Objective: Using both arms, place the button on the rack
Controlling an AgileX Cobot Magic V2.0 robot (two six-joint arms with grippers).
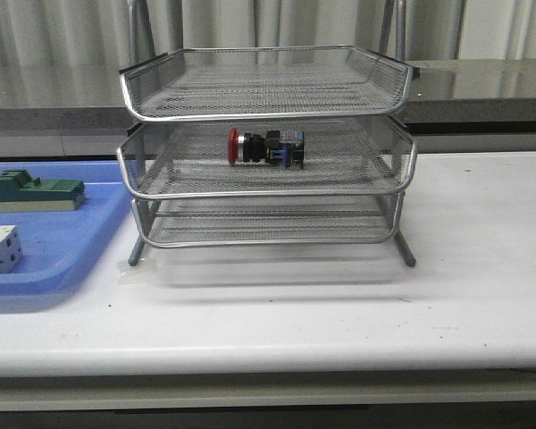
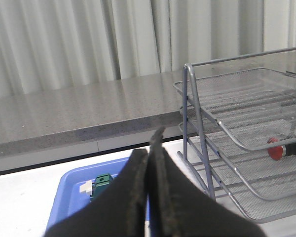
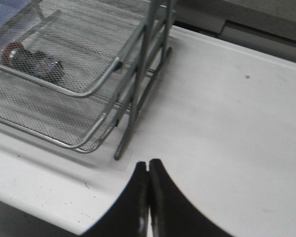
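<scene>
The button (image 1: 266,147), red cap to the left and blue-black block to the right, lies on its side in the middle tier of the silver wire-mesh rack (image 1: 268,192). It also shows in the left wrist view as the button (image 2: 285,148) and in the right wrist view as the button (image 3: 32,61). My left gripper (image 2: 150,148) is shut with nothing in it, above the table left of the rack. My right gripper (image 3: 148,165) is shut and empty, over bare table right of the rack (image 3: 89,89). Neither arm appears in the front view.
A flat blue tray (image 1: 54,259) lies left of the rack, holding a green block (image 1: 36,190) and a white cube-like block (image 1: 0,248). The blue tray (image 2: 71,197) and green block (image 2: 102,183) show behind my left fingers. A grey counter and curtains stand behind the table.
</scene>
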